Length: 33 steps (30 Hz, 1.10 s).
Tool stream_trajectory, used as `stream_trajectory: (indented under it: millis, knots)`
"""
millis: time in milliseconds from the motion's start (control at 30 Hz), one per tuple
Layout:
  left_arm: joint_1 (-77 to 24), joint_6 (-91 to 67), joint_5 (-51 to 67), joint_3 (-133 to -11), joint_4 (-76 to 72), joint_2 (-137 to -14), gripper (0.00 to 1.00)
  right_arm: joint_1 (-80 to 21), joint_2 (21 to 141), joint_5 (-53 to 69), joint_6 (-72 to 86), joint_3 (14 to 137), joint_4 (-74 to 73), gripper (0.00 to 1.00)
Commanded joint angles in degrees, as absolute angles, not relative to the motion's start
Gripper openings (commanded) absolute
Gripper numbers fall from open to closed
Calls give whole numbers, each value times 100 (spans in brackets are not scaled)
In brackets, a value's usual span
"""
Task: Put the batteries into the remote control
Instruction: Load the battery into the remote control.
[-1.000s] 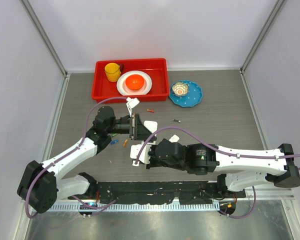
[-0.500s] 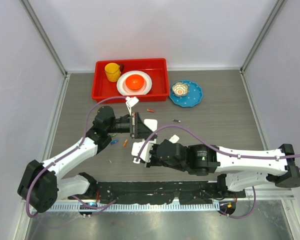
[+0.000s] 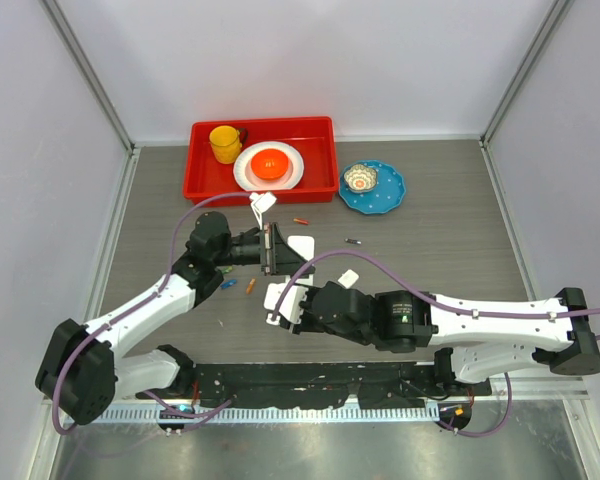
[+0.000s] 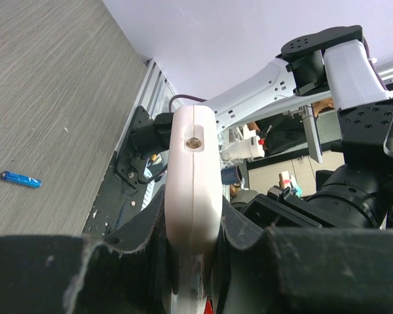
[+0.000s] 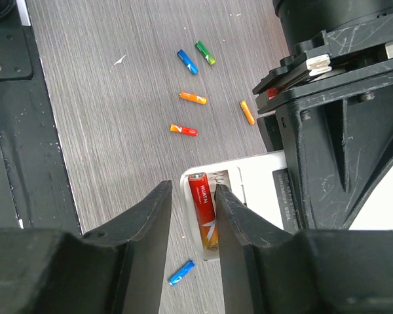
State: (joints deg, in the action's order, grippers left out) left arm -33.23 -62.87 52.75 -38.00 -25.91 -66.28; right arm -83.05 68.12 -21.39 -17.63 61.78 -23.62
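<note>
The left gripper [image 4: 193, 210] is clenched on the white remote control [image 4: 195, 157], near the middle of the table [image 5: 118, 131]. The right gripper [image 5: 191, 190] has its fingers a little apart around a red battery [image 5: 203, 212] lying in the remote's open compartment. Other batteries [image 5: 192, 97] lie loose nearby.

Bright, even overhead light on my worktop [image 3: 450, 230], only faint soft shadows under my arms, pale walls washed near white, my left gripper [image 4: 191, 261] a dark blur up close, right wrist view crisp.
</note>
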Motion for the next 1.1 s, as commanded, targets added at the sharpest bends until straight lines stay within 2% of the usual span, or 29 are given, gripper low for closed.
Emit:
stream_trajectory:
  millis: [0,433,667,1067]
  knots:
    - [-3349,-6522,5520,-3850,-2892,-6565,0,-8271,6697,-2479,-1670,6065,-2549,40]
    - [-3366,-6407,5511,-3815,-2821,-6732,0,-8271,6530,-2610,-1661,6082,-2347,50]
    - [-3366,-6337,5511,-3814,-2839,-6829,0,-8271,6416,-2566,-1687,6161,-2206,61]
    - [-3366,-6275,5520,-3771,-2830,-6864,0,-8271,6161,-2725,-1565,6064,-1469,73]
